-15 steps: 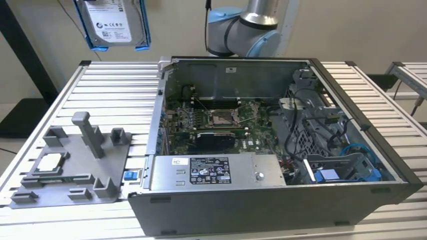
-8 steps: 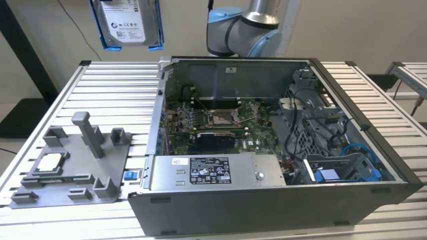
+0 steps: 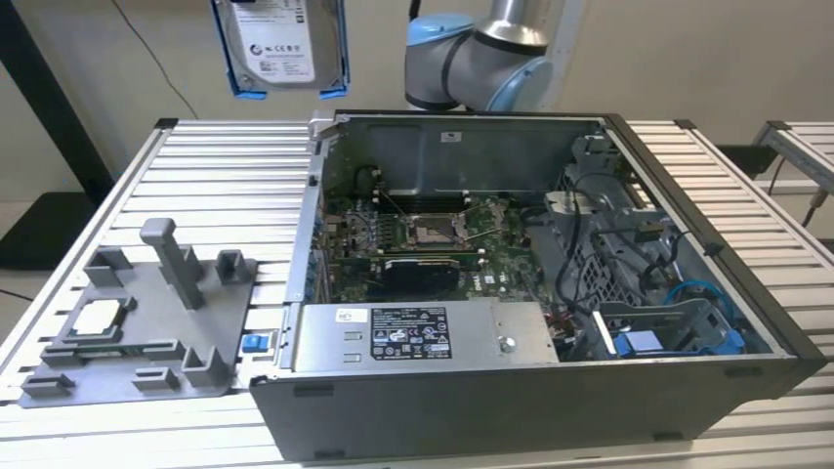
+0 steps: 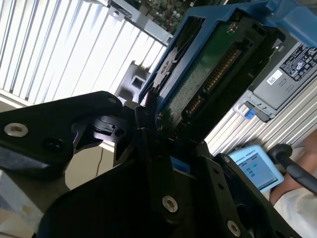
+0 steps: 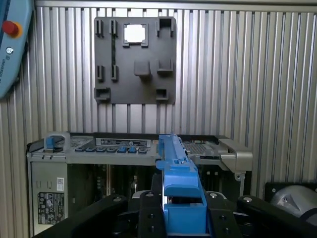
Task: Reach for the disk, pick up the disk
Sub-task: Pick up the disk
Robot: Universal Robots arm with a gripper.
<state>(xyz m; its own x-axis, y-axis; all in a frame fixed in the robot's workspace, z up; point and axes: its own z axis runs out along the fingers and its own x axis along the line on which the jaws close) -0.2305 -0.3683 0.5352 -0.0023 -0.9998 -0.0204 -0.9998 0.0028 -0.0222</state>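
Disk: the disk (image 3: 277,44) hangs high over the worktop (image 3: 195,166), far side, toward the exterior view's left of the open computer case (image 3: 521,420).
Claw: the claw (image 5: 181,210) is clamped on the disk's blue frame (image 5: 173,158).
Handling: likely stiff, dense and shock-sensitive. The metal faces look slippery, so the frame rails seem the safest hold.

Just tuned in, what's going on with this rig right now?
The arm's hand is shut on the disk, gripping it by its blue-framed edge. The disk hangs in the air, lifted clear of the open case and the slatted table. A grey fixture plate holding a small chip lies on the table beside the case.
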